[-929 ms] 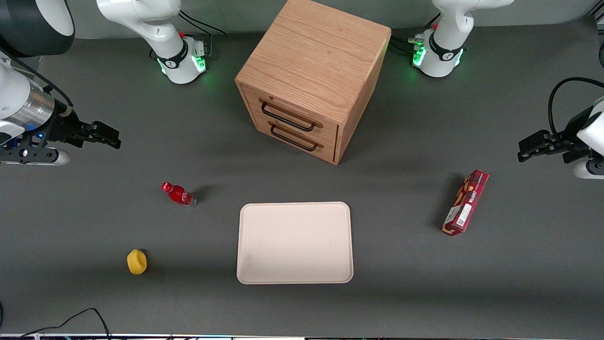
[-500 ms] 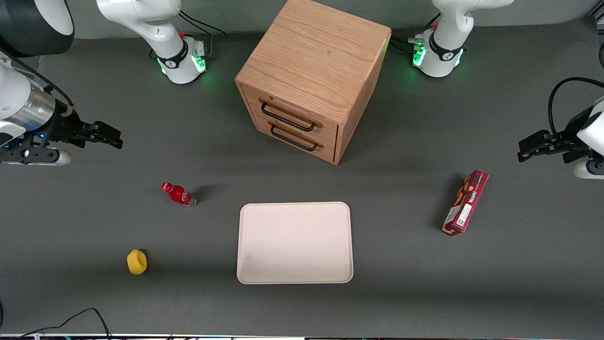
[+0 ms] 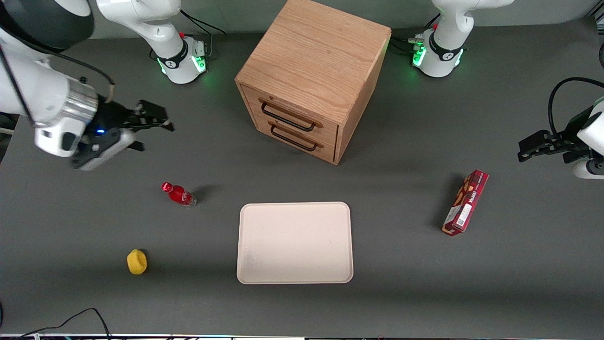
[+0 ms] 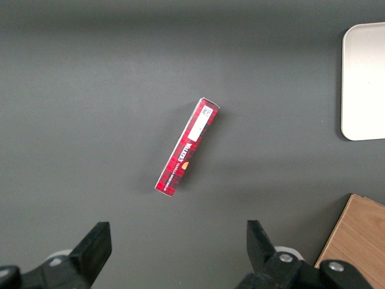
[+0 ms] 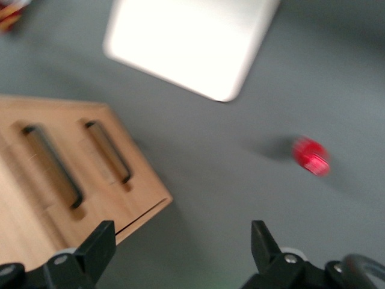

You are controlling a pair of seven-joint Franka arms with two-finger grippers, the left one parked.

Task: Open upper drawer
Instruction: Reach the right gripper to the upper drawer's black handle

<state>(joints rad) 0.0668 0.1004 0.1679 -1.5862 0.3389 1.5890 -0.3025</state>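
The wooden cabinet (image 3: 315, 61) stands at the middle of the table, farther from the front camera than the tray. Its upper drawer (image 3: 291, 111) is shut, its black wire handle (image 3: 288, 118) lying against the front. The matching lower drawer (image 3: 298, 136) below it is shut too. My gripper (image 3: 155, 136) is open and empty. It hovers above the table toward the working arm's end, well apart from the cabinet and pointing mostly down. In the right wrist view the open gripper (image 5: 182, 247) shows by the cabinet's front corner, and the upper drawer handle (image 5: 54, 165) and the lower one (image 5: 108, 150) both show.
A red bottle (image 3: 178, 194) stands on the table nearer the camera than my gripper and also shows in the right wrist view (image 5: 311, 156). A white tray (image 3: 295, 242) lies in front of the cabinet. A yellow object (image 3: 137, 261) sits near the front edge. A red box (image 3: 466, 202) lies toward the parked arm's end.
My gripper has moved toward the cabinet and a little farther from the front camera, turning as it went. The drawers and other objects have not moved.
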